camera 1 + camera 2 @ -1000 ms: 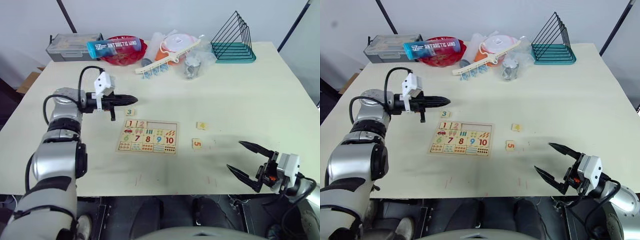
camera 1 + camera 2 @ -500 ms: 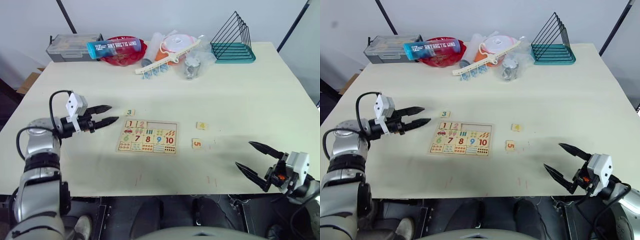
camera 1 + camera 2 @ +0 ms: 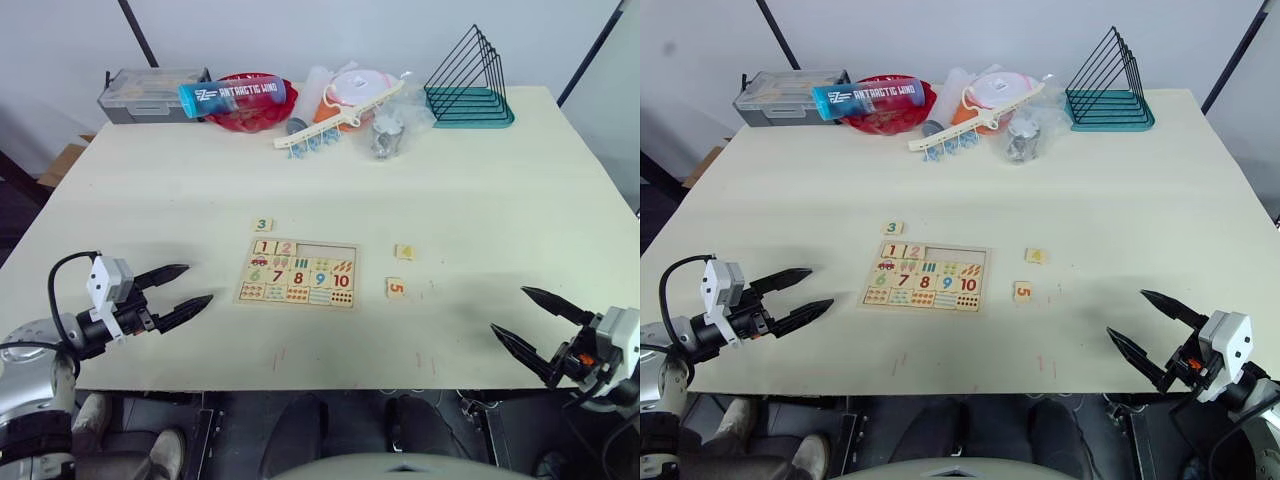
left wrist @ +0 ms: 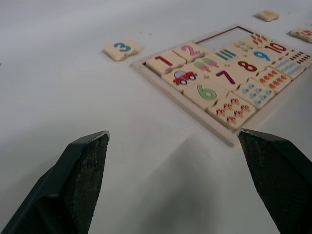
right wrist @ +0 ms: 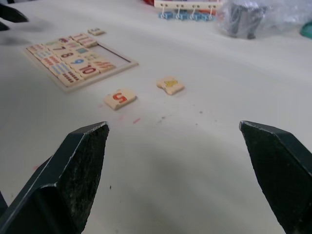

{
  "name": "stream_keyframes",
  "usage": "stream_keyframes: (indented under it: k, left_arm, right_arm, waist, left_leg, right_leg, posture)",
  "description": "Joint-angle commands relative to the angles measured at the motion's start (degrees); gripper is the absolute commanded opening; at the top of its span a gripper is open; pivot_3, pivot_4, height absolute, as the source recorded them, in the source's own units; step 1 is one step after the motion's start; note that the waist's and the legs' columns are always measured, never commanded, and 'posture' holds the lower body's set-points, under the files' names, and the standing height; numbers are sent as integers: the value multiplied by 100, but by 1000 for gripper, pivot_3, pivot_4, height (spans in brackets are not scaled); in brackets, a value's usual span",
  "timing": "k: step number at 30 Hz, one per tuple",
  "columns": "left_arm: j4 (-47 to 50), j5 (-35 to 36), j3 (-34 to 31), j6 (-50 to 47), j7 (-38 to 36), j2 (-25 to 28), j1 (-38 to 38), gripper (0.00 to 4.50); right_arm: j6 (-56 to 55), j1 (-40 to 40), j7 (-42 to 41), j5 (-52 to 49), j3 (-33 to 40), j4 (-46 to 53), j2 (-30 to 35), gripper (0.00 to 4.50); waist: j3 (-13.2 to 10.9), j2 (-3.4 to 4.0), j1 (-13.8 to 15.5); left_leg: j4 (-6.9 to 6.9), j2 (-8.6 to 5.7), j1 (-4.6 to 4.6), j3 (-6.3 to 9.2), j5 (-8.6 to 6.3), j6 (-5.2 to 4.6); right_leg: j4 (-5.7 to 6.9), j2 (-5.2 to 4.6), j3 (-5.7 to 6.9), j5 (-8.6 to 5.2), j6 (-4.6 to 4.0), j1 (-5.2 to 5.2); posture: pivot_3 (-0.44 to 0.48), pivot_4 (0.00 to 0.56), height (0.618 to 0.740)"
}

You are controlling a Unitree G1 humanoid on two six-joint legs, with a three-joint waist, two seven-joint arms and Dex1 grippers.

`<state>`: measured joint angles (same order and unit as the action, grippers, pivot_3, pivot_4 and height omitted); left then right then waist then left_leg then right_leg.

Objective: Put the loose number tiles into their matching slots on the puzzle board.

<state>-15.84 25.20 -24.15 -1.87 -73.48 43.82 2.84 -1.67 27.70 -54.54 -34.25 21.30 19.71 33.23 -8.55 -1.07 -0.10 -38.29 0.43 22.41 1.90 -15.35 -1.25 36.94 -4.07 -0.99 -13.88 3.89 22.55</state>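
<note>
Pale-wood puzzle board (image 3: 296,273) with multicoloured digits; beside it, square wooden tiles: green 3 (image 3: 262,225), orange-red 5 (image 3: 395,287), yellow 4 (image 3: 404,251).

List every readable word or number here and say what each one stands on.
"ANTARCTIC WIND": blue bottle.
"1", "2": tiles seated in the puzzle board top row.
"6", "7", "8", "9", "10": the board's number row.
"3": loose tile.
"5": loose tile.
Yellow tile: "4".

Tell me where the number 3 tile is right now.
In the left eye view the 3 tile lies loose on the table, just beyond the puzzle board's far left corner, apart from it.
</note>
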Motion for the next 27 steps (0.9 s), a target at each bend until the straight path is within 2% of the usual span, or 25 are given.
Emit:
stream_keyframes:
  k: [1,9,18,27]
  left_arm:
    - [624,138,-126,40,241,-143,391,4455]
    - [1187,152,-101,-13,559,-305,895,4455]
    - [1197,151,-81,68,766,-350,925,4455]
    - [1486,239,-178,-146,1520,-660,928,4455]
  right_arm:
    - [7,69,26,-80,195,169,-13,4500]
    - [37,170,-7,45,116,182,20,4500]
    - [92,167,67,68,112,260,-17,4500]
    - [67,186,183,148,23,392,-154,4500]
  waist:
    - [1,2,3]
    - [3,2,10]
    - [3,2,11]
    - [3,2,11]
  left_leg:
    - [0,0,0,0,0,0]
    - [0,0,0,-2,0,0]
    - [1,-2,0,-2,0,0]
    - [1,-2,0,0,0,0]
  right_leg:
    - [0,0,0,0,0,0]
    - [-3,0,0,-1,-1,0]
    - [-3,1,1,-1,-1,0]
    - [-4,1,2,-1,-1,0]
  posture:
    - [0,150,740]
    - [0,150,740]
    - [0,150,740]
    - [0,150,740]
